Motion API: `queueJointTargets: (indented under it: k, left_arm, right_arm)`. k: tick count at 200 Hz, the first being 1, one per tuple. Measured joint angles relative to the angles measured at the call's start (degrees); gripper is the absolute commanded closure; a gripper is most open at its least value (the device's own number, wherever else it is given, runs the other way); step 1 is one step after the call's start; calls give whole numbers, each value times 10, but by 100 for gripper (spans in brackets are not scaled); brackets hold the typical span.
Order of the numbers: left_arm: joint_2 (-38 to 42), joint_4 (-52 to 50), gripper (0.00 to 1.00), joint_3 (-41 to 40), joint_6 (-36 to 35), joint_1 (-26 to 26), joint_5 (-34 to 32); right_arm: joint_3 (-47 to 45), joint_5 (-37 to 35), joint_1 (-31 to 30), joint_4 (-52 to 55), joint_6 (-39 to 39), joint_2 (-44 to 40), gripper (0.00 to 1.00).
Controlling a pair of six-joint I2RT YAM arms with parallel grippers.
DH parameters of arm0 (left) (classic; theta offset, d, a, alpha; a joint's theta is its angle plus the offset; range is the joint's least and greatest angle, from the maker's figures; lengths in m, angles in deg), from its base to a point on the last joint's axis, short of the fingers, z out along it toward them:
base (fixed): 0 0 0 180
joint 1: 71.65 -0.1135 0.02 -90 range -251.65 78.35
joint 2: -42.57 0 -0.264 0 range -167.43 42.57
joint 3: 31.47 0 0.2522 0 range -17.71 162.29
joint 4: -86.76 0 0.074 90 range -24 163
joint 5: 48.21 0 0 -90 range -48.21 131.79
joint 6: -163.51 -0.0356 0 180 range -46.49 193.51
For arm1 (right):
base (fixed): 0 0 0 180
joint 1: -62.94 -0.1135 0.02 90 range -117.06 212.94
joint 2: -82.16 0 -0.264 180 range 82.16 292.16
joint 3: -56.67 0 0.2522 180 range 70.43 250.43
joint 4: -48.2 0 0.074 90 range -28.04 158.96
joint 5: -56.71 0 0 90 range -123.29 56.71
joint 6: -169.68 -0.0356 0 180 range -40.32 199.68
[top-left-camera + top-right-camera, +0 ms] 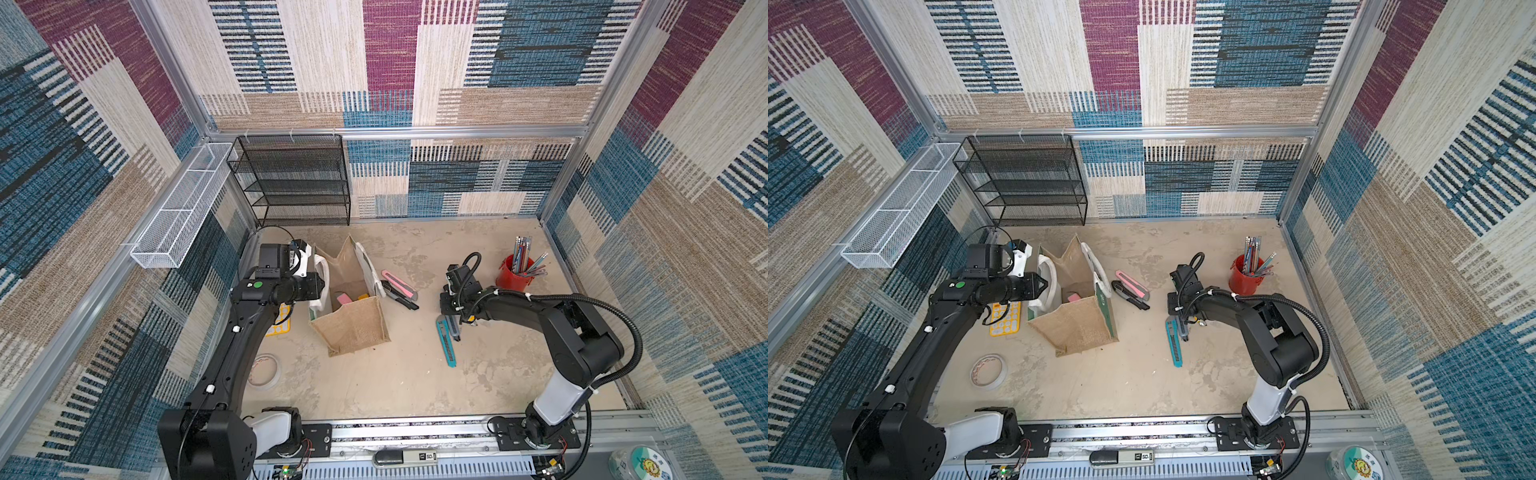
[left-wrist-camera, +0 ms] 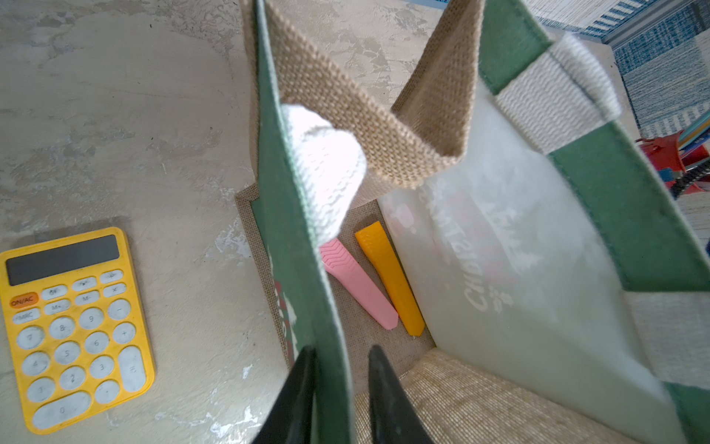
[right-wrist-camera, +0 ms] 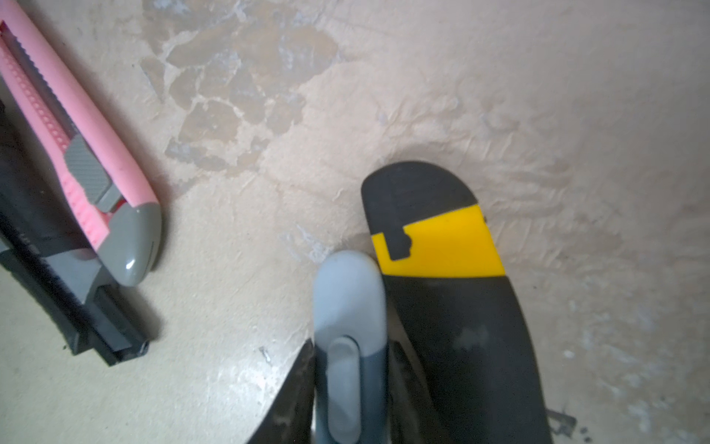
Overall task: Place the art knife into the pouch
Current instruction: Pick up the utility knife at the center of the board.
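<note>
Grey plastic art knife [image 1: 448, 347] looks light, stiff, slick; right claw [image 3: 351, 348] pinches its sides, left claw [image 2: 342, 348] clamps rim of tan jute pouch [image 1: 353, 328].

Five art knives: pink knife [image 1: 399, 284], black knife [image 1: 401, 298], teal knife [image 1: 446, 345], grey knife [image 3: 349, 307], yellow-banded knife [image 3: 442, 246]. One pouch [image 1: 353, 328] with two slim pieces [image 2: 357, 284] inside. One calculator [image 2: 73, 326], one tape roll [image 1: 266, 356], one pencil cup [image 1: 511, 280].
</note>
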Motion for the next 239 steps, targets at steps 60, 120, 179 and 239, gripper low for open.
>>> queueJointTargets:
  k: [60,120,179,239]
  left_arm:
    - [-1,0,73,0,0,0,0]
    - [-2,0,73,0,0,0,0]
    - [-2,0,73,0,0,0,0]
    - [-2,0,73,0,0,0,0]
  right_arm:
    - [2,-7,0,13,0,-4,77]
    - [5,-11,0,26,0,-5,78]
    - [12,-11,0,32,0,-12,78]
    - [14,-11,1,30,-2,-21,78]
